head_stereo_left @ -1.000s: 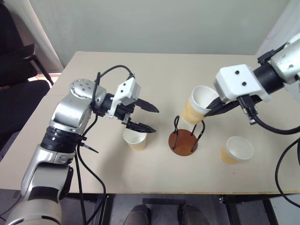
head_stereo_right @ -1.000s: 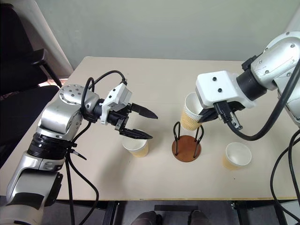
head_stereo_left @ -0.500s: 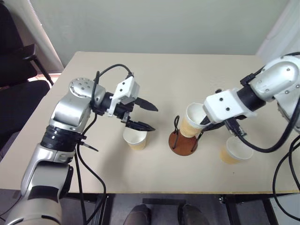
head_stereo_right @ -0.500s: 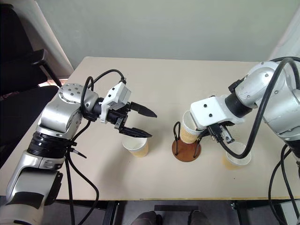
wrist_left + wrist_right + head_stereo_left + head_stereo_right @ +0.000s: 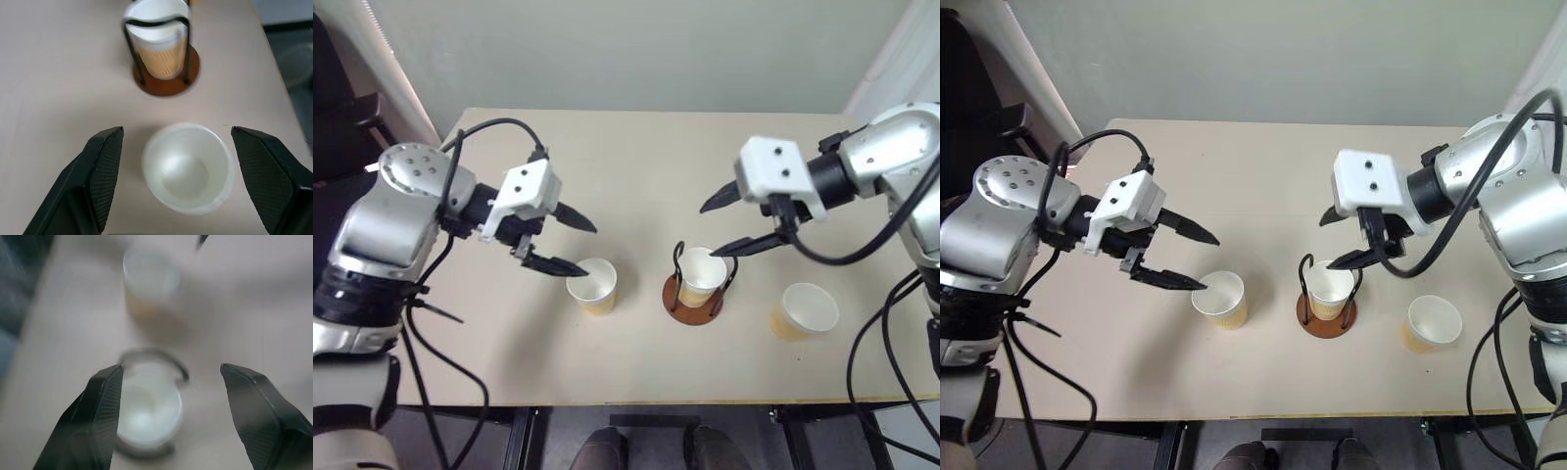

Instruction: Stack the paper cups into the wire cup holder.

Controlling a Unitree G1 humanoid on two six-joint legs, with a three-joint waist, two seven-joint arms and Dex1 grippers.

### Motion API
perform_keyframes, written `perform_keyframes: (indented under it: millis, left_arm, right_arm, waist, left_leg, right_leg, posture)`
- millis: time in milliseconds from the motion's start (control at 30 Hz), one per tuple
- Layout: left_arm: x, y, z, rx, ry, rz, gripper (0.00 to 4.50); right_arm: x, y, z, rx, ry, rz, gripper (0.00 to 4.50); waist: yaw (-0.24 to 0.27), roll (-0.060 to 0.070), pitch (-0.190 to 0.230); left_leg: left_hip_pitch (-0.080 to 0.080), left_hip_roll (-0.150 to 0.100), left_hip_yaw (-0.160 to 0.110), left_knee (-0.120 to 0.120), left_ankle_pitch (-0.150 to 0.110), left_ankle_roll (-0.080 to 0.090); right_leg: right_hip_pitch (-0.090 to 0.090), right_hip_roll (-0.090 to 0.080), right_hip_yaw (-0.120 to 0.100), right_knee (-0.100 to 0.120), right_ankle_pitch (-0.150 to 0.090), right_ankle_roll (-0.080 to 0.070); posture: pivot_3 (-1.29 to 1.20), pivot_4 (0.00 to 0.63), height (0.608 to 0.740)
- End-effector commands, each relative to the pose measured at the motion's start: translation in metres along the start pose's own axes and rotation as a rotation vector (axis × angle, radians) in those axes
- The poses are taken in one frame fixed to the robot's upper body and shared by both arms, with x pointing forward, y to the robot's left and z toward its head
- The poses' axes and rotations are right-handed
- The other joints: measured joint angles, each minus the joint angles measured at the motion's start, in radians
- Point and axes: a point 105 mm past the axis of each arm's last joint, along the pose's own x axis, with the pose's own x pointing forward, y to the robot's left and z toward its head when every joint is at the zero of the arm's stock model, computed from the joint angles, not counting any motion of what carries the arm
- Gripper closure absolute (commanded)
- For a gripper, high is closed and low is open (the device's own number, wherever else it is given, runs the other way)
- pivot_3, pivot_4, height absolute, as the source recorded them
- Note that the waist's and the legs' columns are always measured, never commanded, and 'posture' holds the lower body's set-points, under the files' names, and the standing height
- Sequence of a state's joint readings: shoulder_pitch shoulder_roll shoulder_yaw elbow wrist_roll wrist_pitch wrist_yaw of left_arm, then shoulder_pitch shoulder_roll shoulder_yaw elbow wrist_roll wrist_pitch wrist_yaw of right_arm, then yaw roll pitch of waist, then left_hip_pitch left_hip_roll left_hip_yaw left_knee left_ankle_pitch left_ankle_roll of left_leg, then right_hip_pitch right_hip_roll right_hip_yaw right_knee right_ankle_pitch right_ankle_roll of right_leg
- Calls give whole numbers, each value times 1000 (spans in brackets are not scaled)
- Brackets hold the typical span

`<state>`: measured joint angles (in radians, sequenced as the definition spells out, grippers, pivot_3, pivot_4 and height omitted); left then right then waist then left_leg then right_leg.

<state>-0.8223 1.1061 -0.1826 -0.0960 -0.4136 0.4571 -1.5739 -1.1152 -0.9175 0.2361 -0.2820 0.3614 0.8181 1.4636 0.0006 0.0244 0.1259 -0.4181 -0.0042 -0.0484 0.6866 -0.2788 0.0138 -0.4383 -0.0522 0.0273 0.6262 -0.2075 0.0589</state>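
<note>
One paper cup (image 5: 702, 274) stands upright inside the wire cup holder (image 5: 693, 297), between its black loops on the brown base. My right gripper (image 5: 708, 232) hovers just above it, open and empty. A second paper cup (image 5: 593, 286) stands on the table left of the holder. My left gripper (image 5: 592, 251) is open at its upper left, with the lower fingertip near the rim. In the left wrist view that cup (image 5: 188, 169) lies between the spread fingers (image 5: 102, 171), with the holder (image 5: 166, 81) beyond. A third paper cup (image 5: 805, 311) stands right of the holder.
The beige table (image 5: 646, 147) reaches back to a grey wall. A black chair (image 5: 342, 127) stands off its left side. Cables hang from both arms.
My right gripper lowered its cup into the holder, let go, opened and drew up. My left arm swung to the left, so its open gripper is now lined up with the left cup.
</note>
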Motion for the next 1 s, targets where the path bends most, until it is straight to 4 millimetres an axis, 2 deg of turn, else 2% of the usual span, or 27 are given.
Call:
perform_keyframes:
  millis: [33, 200, 300, 533, 733, 967, 1000]
  left_arm:
    - [-10, -20, 1, 29, 70, -85, 708]
    - [-14, -31, -11, 47, 171, -164, 708]
    - [-9, -23, -19, 106, 209, -172, 708]
    - [15, -8, -29, 231, 233, -208, 708]
    - [29, -12, -32, 290, 234, -272, 708]
    - [33, -9, -44, 386, 287, -278, 708]
    - [33, -8, -45, 398, 290, -275, 891]
  right_arm:
    - [-20, 4, 17, 31, -87, -25, 1238]
    - [-21, 4, 15, 64, -104, -40, 1238]
    - [-20, 2, 14, 71, -111, -56, 1238]
    - [-18, 12, 18, 81, -133, -48, 1238]
    - [-21, 18, 15, 110, -124, -57, 1238]
    - [-23, 22, 14, 123, -120, -61, 1238]
    - [-23, 23, 14, 123, -120, -62, 1205]
  waist:
    - [1, 0, 0]
    - [1, 0, 0]
    - [1, 0, 0]
    - [-3, 0, 0]
    - [-4, -1, 0]
    - [-4, -1, 0]
    - [-4, -1, 0]
  left_leg:
    - [0, 0, 0, -1, 0, 0]
    - [2, 0, 0, -2, 1, -2]
    - [3, 0, -1, -3, 3, -2]
    - [3, 0, -1, -3, 5, -4]
    - [3, 1, -1, -5, 5, -4]
    - [3, 1, -1, -4, 5, -4]
    - [3, 1, -1, -3, 5, -4]
  right_leg:
    - [0, 0, 0, 0, 0, -1]
    - [0, 0, 0, 2, -2, -3]
    - [0, -1, 0, 5, -2, -5]
    - [-2, -1, -1, 9, -2, -10]
    - [-4, -1, -1, 12, -2, -10]
    - [-4, -1, -1, 12, -2, -10]
    - [-4, -1, -1, 13, -2, -10]
  posture:
    - [0, 150, 740]
    - [0, 150, 740]
    - [0, 150, 740]
    - [0, 150, 740]
    - [0, 150, 740]
    - [0, 150, 740]
    - [0, 150, 740]
